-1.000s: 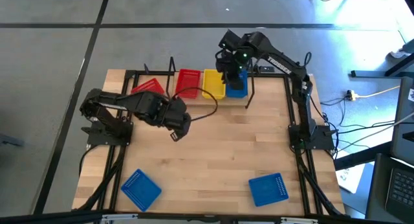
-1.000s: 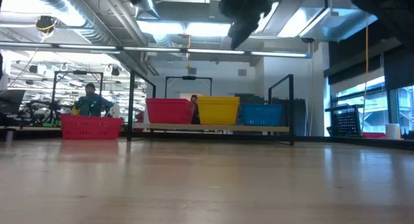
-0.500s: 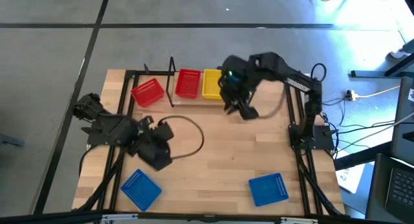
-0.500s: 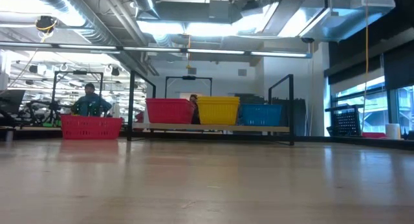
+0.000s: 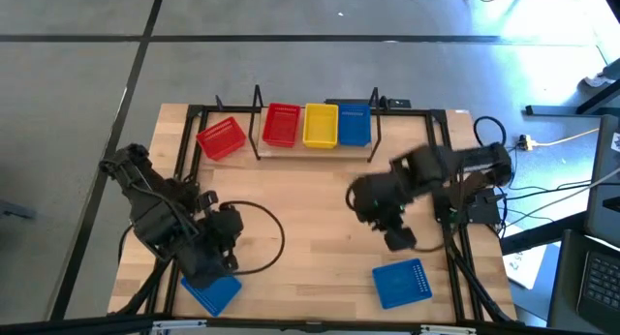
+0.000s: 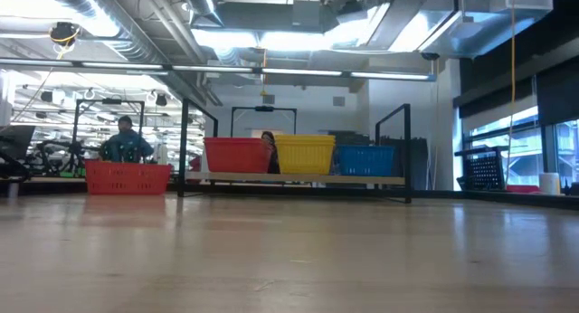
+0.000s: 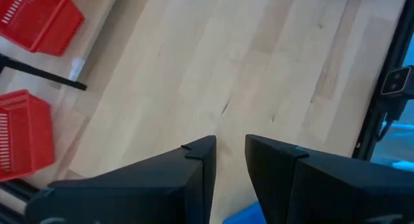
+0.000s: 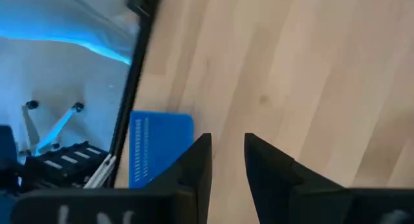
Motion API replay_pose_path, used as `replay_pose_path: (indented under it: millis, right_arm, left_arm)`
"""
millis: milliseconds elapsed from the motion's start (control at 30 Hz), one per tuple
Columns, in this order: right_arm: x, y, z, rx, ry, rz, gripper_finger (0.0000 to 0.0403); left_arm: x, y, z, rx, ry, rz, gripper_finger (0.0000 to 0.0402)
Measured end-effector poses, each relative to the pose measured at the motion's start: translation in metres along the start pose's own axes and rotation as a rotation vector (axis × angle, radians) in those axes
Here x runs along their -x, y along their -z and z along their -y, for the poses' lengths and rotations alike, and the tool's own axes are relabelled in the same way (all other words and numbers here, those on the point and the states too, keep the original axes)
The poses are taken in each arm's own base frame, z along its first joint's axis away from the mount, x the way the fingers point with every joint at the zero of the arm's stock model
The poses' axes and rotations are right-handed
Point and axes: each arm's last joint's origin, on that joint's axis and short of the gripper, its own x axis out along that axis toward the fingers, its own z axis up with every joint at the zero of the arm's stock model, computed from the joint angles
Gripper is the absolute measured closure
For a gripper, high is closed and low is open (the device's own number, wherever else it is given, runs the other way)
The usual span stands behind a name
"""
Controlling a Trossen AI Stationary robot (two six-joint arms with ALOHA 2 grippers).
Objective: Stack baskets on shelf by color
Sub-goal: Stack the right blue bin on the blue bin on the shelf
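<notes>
The left claw (image 5: 215,269) hangs over a near blue basket (image 5: 212,290), fingers slightly apart. The right claw (image 5: 399,240), also slightly apart, hangs by another blue basket (image 5: 402,283).

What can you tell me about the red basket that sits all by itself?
The lone red basket is small, rectangular, plastic-looking, with slotted mesh sides and an open top. It sits upright but turned askew on the wooden table, left of the shelf, apart from the others. Nothing can be seen inside it, and no end effector touches it.
</notes>
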Motion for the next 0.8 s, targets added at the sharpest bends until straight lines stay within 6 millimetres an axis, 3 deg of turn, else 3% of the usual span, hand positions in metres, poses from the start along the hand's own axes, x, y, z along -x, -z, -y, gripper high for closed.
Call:
replay_pose_path:
  millis: [167,400,633,800]
  right_arm:
    - [-0.04,0.019,-0.028,-0.183,0.047,-0.112,0.0316]
    - [-0.101,0.047,-0.06,-0.073,0.059,-0.269,0.0316]
    - [-0.158,0.079,-0.061,-0.046,0.112,-0.368,0.0315]
    - [-0.188,0.091,-0.056,-0.034,0.081,-0.35,0.0315]
  left_arm:
    - [0.001,0.002,0.001,-0.007,0.004,0.002,0.0328]
    - [0.001,0.002,0.001,-0.014,0.004,0.001,0.0328]
    - [0.0,0.0,0.0,-0.008,-0.001,0.001,0.0328]
    - [-0.002,-0.004,-0.002,0.007,-0.011,0.002,0.0327]
